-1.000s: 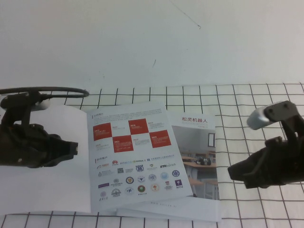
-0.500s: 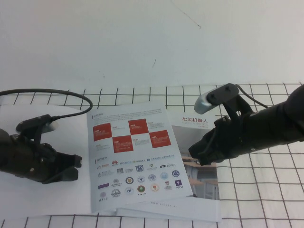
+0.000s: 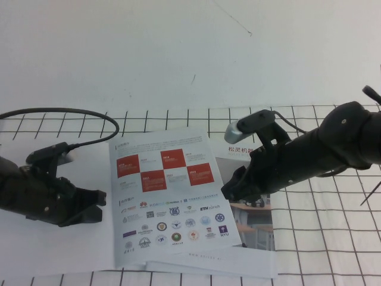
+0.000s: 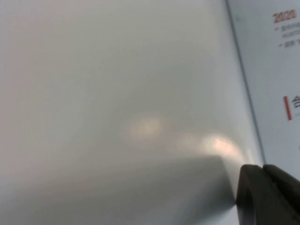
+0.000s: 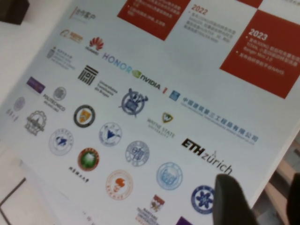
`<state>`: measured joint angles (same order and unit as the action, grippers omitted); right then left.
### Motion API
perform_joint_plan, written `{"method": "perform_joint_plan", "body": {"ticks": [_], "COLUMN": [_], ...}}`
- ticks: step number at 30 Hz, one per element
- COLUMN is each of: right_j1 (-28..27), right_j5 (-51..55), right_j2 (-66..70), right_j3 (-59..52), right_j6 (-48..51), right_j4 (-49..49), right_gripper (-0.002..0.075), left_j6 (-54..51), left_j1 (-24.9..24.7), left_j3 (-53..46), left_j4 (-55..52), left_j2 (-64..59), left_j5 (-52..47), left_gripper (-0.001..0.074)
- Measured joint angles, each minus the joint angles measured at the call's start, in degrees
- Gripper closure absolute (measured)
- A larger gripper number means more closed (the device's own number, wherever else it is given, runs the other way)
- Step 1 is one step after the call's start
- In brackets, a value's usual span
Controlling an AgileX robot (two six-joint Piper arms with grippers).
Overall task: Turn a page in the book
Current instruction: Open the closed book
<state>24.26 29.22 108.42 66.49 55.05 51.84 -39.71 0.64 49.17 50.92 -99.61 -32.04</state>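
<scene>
We find the book [image 3: 149, 202] open on the table [image 3: 178, 59], overlapping a second brochure [image 3: 253, 196] at its 3 o'clock side. The page [image 3: 172, 185] to turn shows red squares and logo rows, lying flat. Our right gripper [image 3: 229, 192] hovers at the page's 3 o'clock edge, holding nothing, placed there to catch the free edge; we cannot tell how far it is parted. Our left gripper [image 3: 95, 205] rests low over the blank leaf at 9 o'clock, empty, opening not discernible, probably to steady the book
</scene>
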Motion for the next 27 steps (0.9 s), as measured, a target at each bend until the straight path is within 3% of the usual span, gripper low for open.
{"method": "perform_joint_plan", "body": {"ticks": [14, 27], "right_j1": [0.00, 0.00], "right_j5": [-1.93, -0.65], "right_j2": [7.49, 8.67], "right_j3": [3.51, 3.75], "right_j6": [0.64, 8.73], "right_j4": [0.30, 10.59], "right_gripper": [0.0421, 0.0409], "left_j6": [-0.20, -1.13], "left_j1": [0.55, 0.55], "left_j3": [1.11, 1.11], "left_j4": [0.78, 0.99], "left_j2": [-5.07, -5.07], "left_j5": [-1.54, -1.67], "left_gripper": [0.0738, 0.0738]}}
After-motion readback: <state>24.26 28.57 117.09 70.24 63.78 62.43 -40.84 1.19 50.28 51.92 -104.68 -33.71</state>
